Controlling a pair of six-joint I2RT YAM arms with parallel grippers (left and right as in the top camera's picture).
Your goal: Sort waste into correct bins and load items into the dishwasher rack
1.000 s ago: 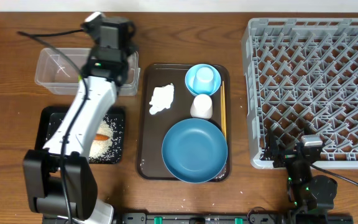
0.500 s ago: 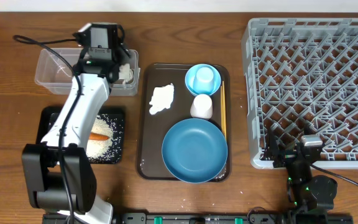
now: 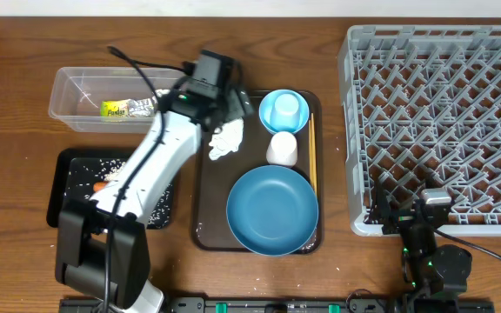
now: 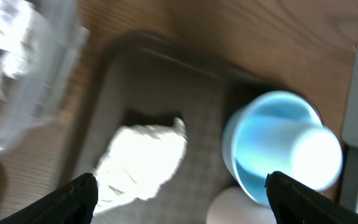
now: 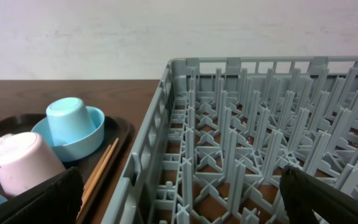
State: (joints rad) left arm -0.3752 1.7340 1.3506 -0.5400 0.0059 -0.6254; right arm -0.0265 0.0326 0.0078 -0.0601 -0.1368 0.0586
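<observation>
My left gripper [image 3: 226,117] [image 4: 182,202] hangs open over the back left of the brown tray, with nothing between its fingers. Just below it lies a crumpled white tissue [image 3: 225,139] [image 4: 143,163]. The light-blue bowl [image 3: 283,111] [image 4: 272,149], the white cup [image 3: 282,149] [image 5: 22,163], the dark-blue dish [image 3: 272,211] and the chopsticks [image 3: 312,161] [image 5: 101,171] rest on that tray. The clear tub [image 3: 76,103] holds a yellow-green wrapper [image 3: 124,109]. Rice and a carrot [image 3: 100,185] lie in the black tray [image 3: 70,169]. My right gripper [image 3: 398,213] [image 5: 182,199] stands open at the front left corner of the dishwasher rack [image 3: 437,122].
The brown serving tray [image 3: 200,196] sits mid-table between the bins and the rack. My left arm slants across the black tray and hides part of it. Loose rice grains dot the wood in front of the black tray.
The left gripper opened over the clear tub and let a white tissue drop into it. It then swung right and now hangs over the brown tray. The right arm has not moved.
</observation>
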